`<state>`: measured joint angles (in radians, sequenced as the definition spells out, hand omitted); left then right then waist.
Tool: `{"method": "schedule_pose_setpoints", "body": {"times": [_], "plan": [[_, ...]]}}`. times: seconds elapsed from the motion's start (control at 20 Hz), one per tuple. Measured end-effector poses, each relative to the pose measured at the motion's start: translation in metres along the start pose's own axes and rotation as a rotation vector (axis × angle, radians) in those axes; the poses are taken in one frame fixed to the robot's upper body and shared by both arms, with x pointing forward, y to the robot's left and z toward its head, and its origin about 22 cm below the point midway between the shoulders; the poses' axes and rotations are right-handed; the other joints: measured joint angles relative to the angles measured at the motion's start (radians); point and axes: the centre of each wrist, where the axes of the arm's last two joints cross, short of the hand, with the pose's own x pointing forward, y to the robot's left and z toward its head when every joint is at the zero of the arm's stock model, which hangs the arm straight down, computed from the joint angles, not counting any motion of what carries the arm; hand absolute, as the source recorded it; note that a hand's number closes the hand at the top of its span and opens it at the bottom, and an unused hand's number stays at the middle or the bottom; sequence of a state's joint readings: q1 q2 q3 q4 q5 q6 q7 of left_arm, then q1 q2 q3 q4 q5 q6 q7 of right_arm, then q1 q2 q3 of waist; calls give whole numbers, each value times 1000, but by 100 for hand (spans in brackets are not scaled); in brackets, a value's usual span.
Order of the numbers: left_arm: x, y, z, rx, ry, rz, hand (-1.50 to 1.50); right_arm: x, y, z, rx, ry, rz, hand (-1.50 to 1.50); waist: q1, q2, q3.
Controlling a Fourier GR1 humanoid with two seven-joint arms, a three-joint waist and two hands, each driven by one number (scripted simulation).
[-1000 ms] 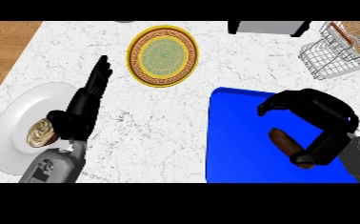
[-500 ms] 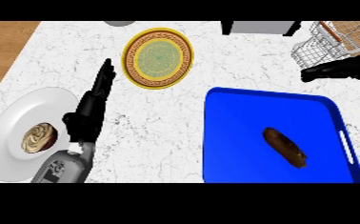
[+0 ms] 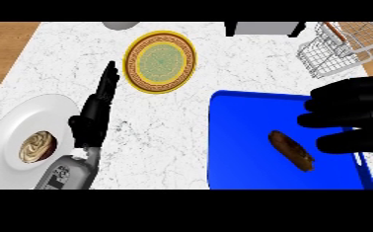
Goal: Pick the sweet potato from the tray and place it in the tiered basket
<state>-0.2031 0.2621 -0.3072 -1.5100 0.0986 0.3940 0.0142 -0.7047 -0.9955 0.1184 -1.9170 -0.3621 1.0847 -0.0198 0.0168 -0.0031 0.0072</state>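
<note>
sweet potato [image 3: 291, 150] lies on blue tray [image 3: 241, 142], uncovered | right hand [image 3: 342, 113] over tray's right edge, fingers pointing left, just beside potato, not touching | left hand [image 3: 94, 110] open, resting left of centre | wire basket [image 3: 336, 48] top right | white plate [image 3: 18, 122] at left

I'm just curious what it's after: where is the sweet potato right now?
In the head view the sweet potato lies on the blue tray at lower right, just left of the right robot hand.
</note>
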Motion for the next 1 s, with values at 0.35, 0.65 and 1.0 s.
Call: {"method": "schedule_pose_setpoints", "body": {"times": [0.35, 0.65, 1.0], "plan": [[0, -3, 4, 13, 1, 2, 0, 43, 45, -27, 103, 71, 247, -150, -11, 6, 0], [-1, -4, 1, 17, -3, 2, 0, 52, 78, -37, 143, 110, 330, -150, -10, 8, -2], [-3, 1, 0, 13, -2, -2, 0, 44, 103, -46, 234, 172, 352, -150, -9, 7, -3]]}}
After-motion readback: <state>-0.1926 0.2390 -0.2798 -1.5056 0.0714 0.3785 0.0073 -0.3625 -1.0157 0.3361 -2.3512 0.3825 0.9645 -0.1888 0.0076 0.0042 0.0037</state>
